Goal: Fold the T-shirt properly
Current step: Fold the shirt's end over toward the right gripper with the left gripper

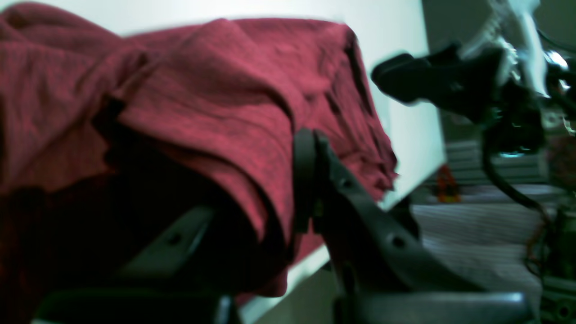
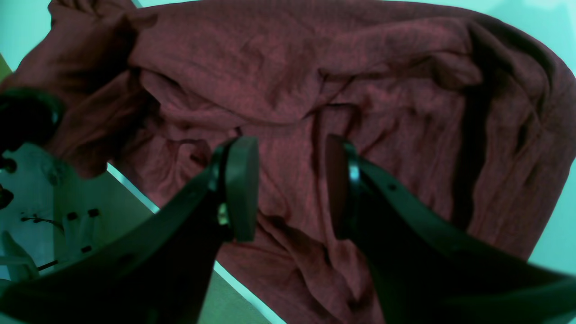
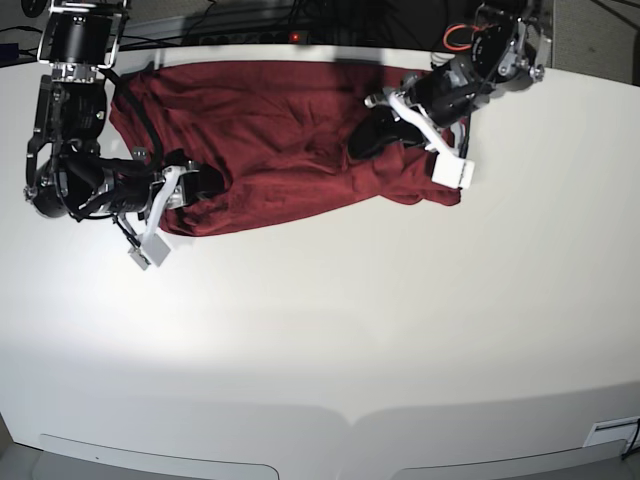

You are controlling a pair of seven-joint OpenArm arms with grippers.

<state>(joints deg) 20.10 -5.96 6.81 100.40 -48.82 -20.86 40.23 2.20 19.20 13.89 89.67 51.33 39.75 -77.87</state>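
Observation:
The T-shirt, dark red and rumpled, lies spread across the far part of the white table. My left gripper is at the shirt's right part. In the left wrist view a fold of the T-shirt drapes over and between its fingers, so the gripper is shut on the cloth, with one finger mostly hidden under it. My right gripper is at the shirt's near left edge. It stands part open well above the T-shirt, and between the two pads of this gripper there is only cloth lying below.
The table's far edge runs just behind the shirt, with dark cables and a red cable loop beyond it. In the left wrist view the other arm's black end shows blurred past the shirt, near the table edge.

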